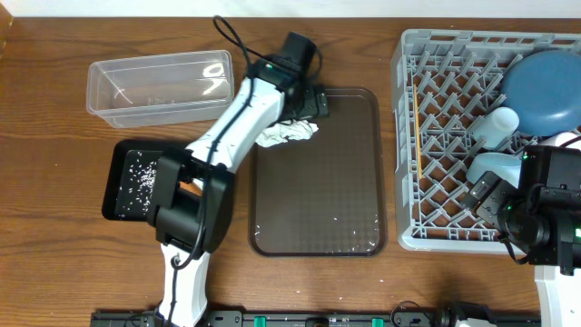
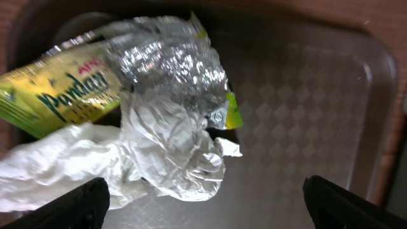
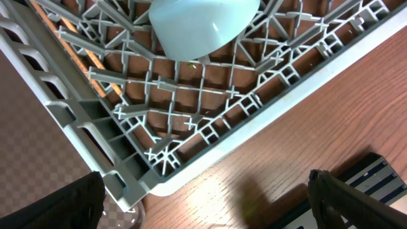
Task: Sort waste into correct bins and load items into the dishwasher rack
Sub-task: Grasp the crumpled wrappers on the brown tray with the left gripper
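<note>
Crumpled white tissue (image 1: 289, 133) lies on the dark brown serving tray (image 1: 354, 182), near its upper left corner. In the left wrist view it touches the green-yellow printed wrapper (image 2: 63, 95), whose silver inner side is crumpled over it. Left gripper (image 2: 203, 210) hovers above this pair with its fingers (image 2: 82, 203) spread wide and nothing held. A few rice grains (image 1: 336, 227) sit near the tray's lower edge. More grains lie in the shallow black tray (image 1: 123, 182) at the left, where an orange bit of carrot (image 1: 188, 186) shows beside the arm. Clear tub (image 1: 159, 86) stands behind the black tray. Grey dishwasher rack (image 1: 404, 136) at the right holds the dark blue bowl (image 1: 545, 86), a white cup (image 1: 497, 123), an upturned light blue vessel (image 3: 203, 25) (cup or bowl, cannot tell) and the chopsticks (image 1: 418, 136) along its left wall. Right gripper (image 3: 206, 210) is over the rack's near corner, wide open, empty.
</note>
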Controlling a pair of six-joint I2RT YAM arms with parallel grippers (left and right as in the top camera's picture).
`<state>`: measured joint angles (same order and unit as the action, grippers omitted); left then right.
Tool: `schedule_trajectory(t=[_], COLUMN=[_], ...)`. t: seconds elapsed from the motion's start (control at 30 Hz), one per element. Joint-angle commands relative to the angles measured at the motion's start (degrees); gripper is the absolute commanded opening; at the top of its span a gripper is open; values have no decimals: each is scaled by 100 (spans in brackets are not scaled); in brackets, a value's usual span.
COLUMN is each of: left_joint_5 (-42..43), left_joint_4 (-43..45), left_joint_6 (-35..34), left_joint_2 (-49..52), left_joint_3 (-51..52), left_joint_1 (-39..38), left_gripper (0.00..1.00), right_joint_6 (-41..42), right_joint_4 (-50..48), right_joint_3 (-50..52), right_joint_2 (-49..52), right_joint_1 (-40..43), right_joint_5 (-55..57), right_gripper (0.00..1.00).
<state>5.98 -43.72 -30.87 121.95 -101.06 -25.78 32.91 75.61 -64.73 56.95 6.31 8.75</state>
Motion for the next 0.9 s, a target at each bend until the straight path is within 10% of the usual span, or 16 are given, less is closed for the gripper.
schedule_trajectory(t=[0.0,0.87], left_joint_5=[-459,-678], left_joint_4=[-9,-48], left_joint_6=[-382,-1058], left_joint_2=[245,496], left_joint_3=[70,72], left_joint_1=[-94,-326], left_gripper=[100,72], right_joint_6=[87,90], right_joint_4=[4,4], right_joint_3=[-4,-4], right_joint_2=[-4,-4], right_joint_1=[59,59], right_joint_5=[22,22], right_gripper=[99,99])
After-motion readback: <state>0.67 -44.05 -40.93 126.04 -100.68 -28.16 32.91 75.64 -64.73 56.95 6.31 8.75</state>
